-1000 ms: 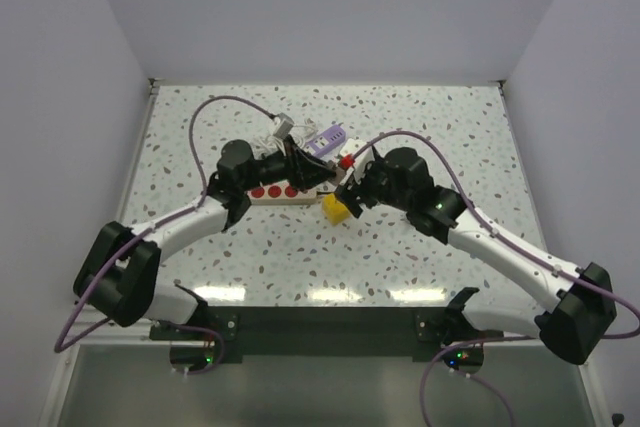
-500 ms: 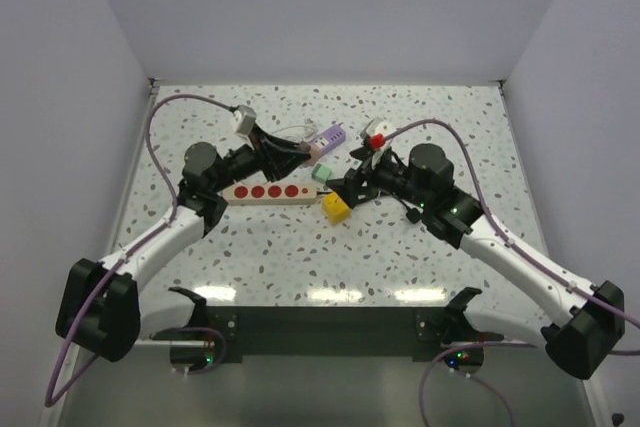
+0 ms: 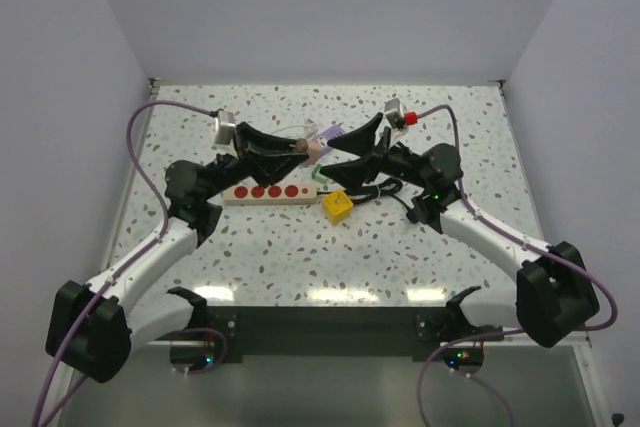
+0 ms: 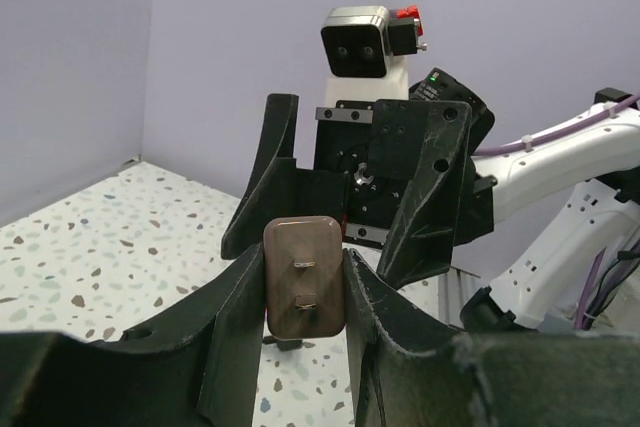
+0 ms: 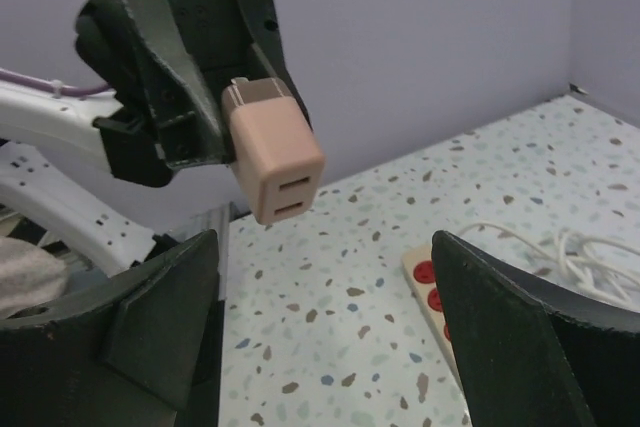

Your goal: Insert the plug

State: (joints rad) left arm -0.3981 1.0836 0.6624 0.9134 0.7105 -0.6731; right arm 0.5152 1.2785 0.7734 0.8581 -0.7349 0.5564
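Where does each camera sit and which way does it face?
Top external: above and behind the bases, looking down on the table; both arms show, left gripper holding the plug, right gripper open.
Left wrist: looks along its own fingers, past the plug, at the right arm's camera.
Right wrist: looks between its own fingers back at the left gripper.
Shared: both wrist views show the plug, from opposite sides.

Speckled table (image 3: 250, 247): power strip (image 3: 268, 193) w/ red sockets near centre; yellow block (image 3: 337, 208) just right of it; purple box (image 3: 333, 135) further back; white cord (image 5: 545, 247) nearby.
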